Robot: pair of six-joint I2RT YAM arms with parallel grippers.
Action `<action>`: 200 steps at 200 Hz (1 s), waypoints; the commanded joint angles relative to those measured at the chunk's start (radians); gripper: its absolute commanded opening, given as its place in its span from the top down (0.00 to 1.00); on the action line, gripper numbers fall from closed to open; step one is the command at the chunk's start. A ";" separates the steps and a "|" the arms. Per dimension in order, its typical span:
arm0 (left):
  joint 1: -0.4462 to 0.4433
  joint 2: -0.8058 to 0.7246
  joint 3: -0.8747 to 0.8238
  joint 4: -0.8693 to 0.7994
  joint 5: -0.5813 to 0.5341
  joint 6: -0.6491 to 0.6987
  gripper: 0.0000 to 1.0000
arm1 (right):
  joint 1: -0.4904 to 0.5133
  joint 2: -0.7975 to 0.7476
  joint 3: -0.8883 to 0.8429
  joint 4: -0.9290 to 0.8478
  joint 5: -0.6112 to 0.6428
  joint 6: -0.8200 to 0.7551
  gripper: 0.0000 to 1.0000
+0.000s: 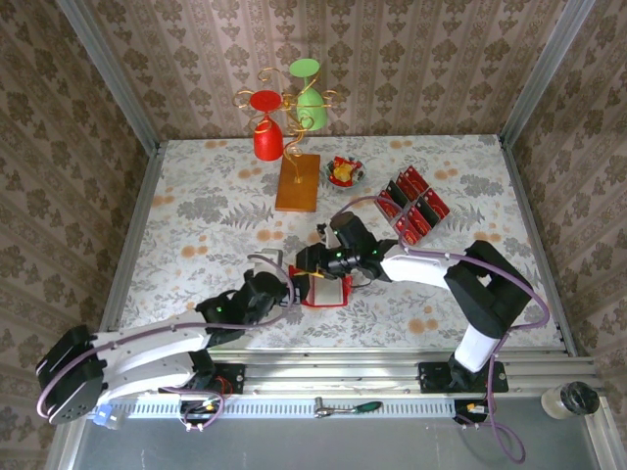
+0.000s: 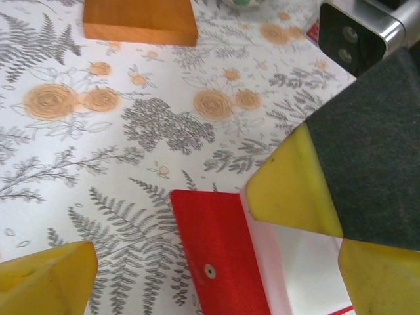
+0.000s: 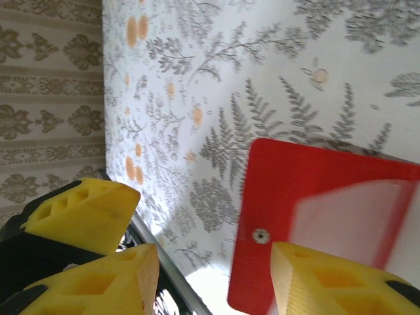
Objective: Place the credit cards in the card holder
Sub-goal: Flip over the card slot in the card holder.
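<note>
holder position: the flat, square, red wallet-like card holder lies opened out on the floral-patterned white surface, near the front edge and between the two arms. in the left wrist view its red flap, which carries a small metal stud, lies flat on the surface, and the pale inside panel sits to the right of the fold.

left tool: yellow fingers set wide apart, one on each side of the card holder, and gripping nothing.

right tool: fingers apart, nothing clamped between them. in the right wrist view one yellow finger sits over the pale inside of the card holder, and the other is out over bare surface. in the left wrist view a yellow fingertip of the right tool hovers above the fold of the holder.

card position: the small, thin, red credit cards with black bands stand grouped in rows at the right rear of the surface, well apart from the card holder and from both tools.

other items: an orange wooden slab at the rear centre carries a gold wire stand holding an upturned red cup and a green cup. a small bowl of red-yellow sweets sits just beside the slab.
</note>
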 commanded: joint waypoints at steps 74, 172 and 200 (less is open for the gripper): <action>0.075 -0.109 -0.036 -0.104 -0.019 -0.039 0.04 | 0.041 0.222 0.050 0.088 -0.016 0.071 0.52; 0.084 -0.035 -0.016 -0.070 0.000 -0.040 0.04 | 0.041 0.127 0.050 0.082 -0.039 0.065 0.51; 0.085 -0.030 -0.008 -0.071 -0.004 -0.036 0.04 | 0.032 0.059 0.071 0.032 -0.033 0.043 0.51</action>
